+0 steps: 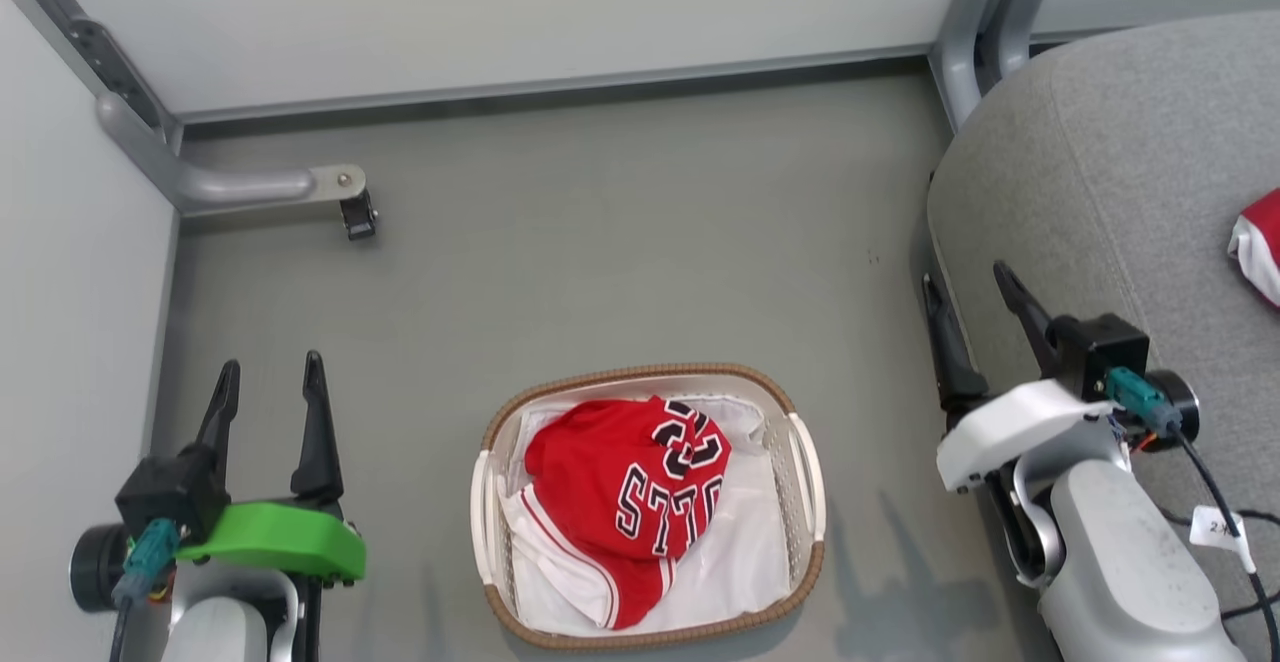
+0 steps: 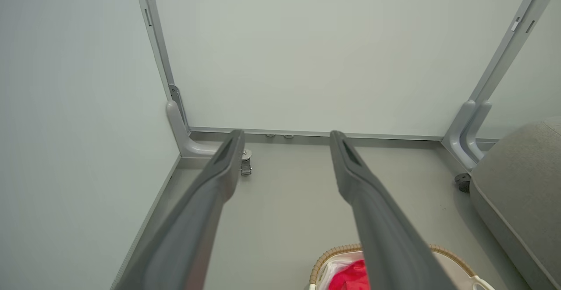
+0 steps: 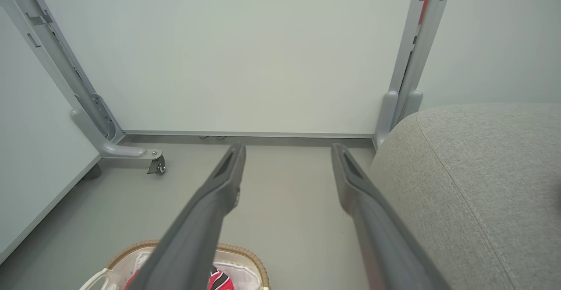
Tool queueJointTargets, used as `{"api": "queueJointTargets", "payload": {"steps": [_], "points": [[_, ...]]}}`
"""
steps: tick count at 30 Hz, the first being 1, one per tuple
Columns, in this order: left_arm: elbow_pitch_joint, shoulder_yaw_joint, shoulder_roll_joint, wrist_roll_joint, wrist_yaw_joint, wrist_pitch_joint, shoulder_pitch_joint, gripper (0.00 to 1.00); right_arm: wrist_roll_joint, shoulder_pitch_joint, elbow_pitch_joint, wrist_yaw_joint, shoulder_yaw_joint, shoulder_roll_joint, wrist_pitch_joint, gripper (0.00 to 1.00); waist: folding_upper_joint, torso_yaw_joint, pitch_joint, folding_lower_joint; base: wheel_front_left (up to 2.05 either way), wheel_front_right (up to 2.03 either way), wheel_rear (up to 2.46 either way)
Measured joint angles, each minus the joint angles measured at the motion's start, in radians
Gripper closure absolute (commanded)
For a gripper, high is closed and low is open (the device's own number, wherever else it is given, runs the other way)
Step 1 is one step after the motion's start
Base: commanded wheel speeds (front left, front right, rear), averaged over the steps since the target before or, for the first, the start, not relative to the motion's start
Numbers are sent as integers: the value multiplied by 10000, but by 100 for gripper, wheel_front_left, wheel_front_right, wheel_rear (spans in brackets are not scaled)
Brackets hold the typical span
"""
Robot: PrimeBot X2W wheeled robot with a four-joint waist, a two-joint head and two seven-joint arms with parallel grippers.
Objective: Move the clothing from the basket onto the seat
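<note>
Two grippers hang open with nothing between their fingers. The left gripper (image 1: pixel 272 364) is spread wide over the grey floor (image 1: pixel 600 242), to the left of the basket (image 1: pixel 640 375) and clear of it, its dark fingers pointing toward the back wall (image 1: pixel 560 12). The right gripper (image 1: pixel 965 277) is spread just as wide and holds nothing. It sits at the near left edge of the seat (image 1: pixel 1120 192), one finger over the floor and the other in front of the cushion's rounded side; I cannot tell whether it touches the fabric.

Between the two arms the basket stands on the floor, well apart from the seat. The red jersey (image 1: pixel 610 482) lies crumpled inside it on the white liner cloth (image 1: pixel 740 562), its black letters and numbers facing up. The wrist views catch the basket's far rim and a bit of red below the fingers.

On the seat, at the right edge of the head view, lies a red-and-white garment (image 1: pixel 1262 242), cut off by the frame. A caster (image 1: pixel 358 217) stands near the far left corner.
</note>
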Motion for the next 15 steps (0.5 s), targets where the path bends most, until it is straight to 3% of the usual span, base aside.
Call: {"api": "queueJointTargets", "payload": {"steps": [15], "points": [[-322, 284, -384, 201, 0, 0, 1557, 0, 146, 1485, -36, 0, -249, 59, 2, 0, 0, -40, -1361, 0, 0, 0, 0]]}}
